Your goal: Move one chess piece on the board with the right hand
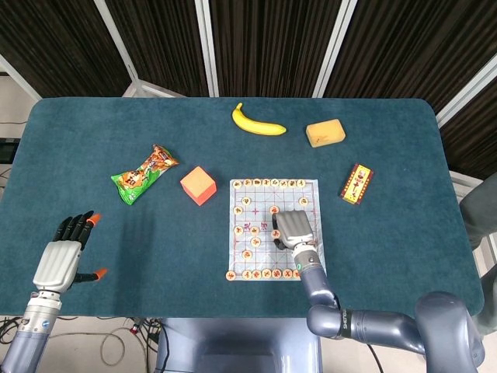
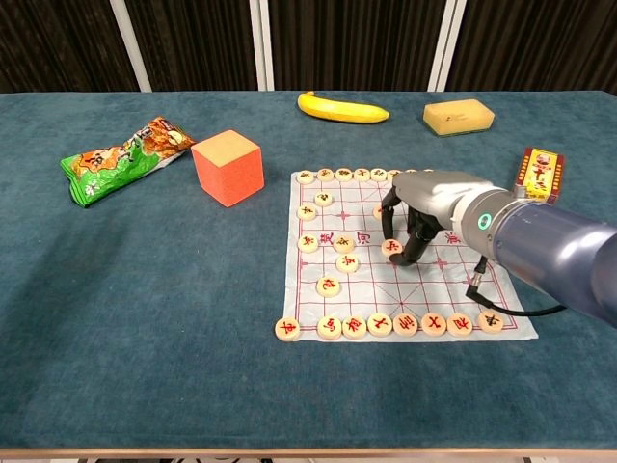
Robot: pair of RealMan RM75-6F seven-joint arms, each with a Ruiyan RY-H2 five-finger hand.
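Observation:
The paper chess board [image 2: 453,289] lies at table centre, with round wooden pieces in rows along its near and far edges and a few scattered mid-board. My right hand [image 2: 427,204] arches over the board's right half, fingertips down on either side of one chess piece [image 2: 392,248], pinching it as it rests on the board. From the head view, the right hand [image 1: 293,228] leaves most of that piece in sight on the board [image 1: 242,250]. My left hand [image 1: 60,256] hovers at the table's near-left corner, fingers spread and holding nothing.
An orange cube [image 2: 228,167] stands just left of the board. A snack bag [image 2: 120,157] lies further left. A banana [image 2: 342,107] and a yellow sponge [image 2: 459,116] sit behind the board. A red card box [image 2: 540,173] lies to its right.

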